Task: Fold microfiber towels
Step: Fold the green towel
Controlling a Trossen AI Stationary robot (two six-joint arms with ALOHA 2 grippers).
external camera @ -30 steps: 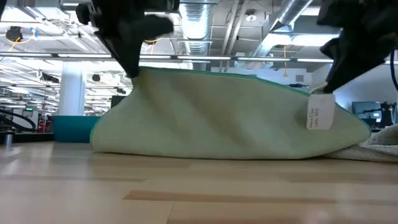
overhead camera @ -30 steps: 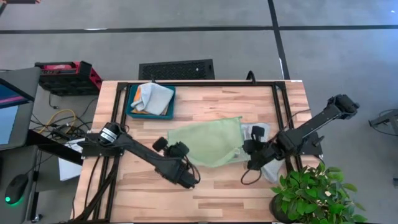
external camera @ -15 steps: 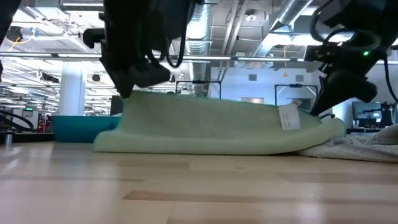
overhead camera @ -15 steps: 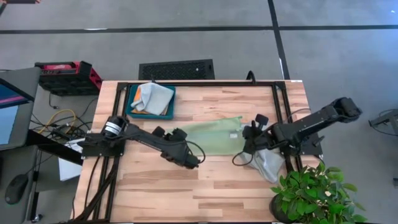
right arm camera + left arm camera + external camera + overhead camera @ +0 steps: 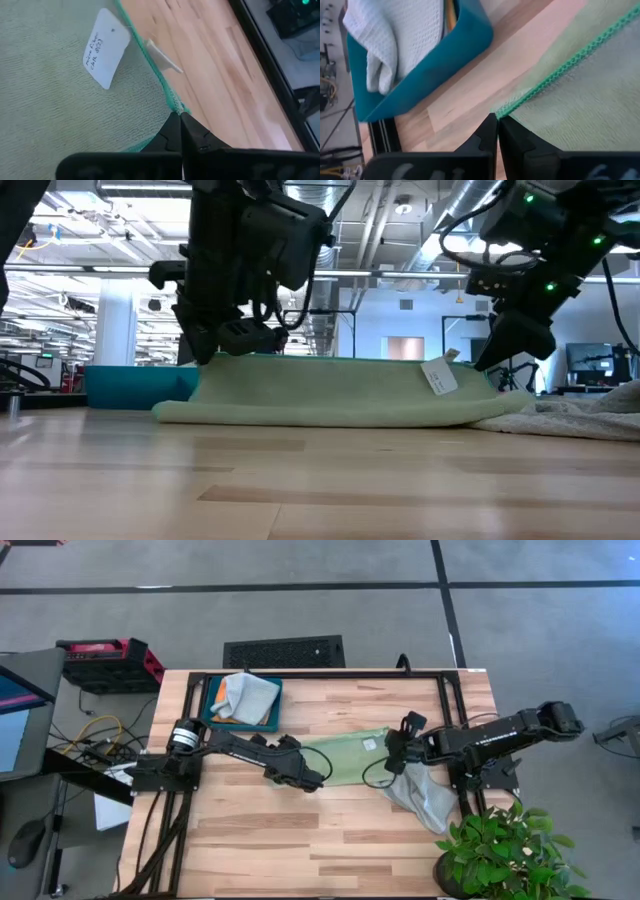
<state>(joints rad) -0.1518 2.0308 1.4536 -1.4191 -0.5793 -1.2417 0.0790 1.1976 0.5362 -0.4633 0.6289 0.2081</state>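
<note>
Tray (image 5: 212, 720) w/ a grey towel (image 5: 246, 695) sits far-left on the table (image 5: 330, 840). Left gripper (image 5: 318, 778) pinched shut on green towel (image 5: 345, 760) corner, mid-table; right gripper (image 5: 393, 752) clamped on opposite corner by white tag (image 5: 104, 48). 1 grey towel (image 5: 425, 798) beside it.

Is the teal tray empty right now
No, the teal tray holds a pale grey towel, with a bit of orange cloth showing under it.
</note>
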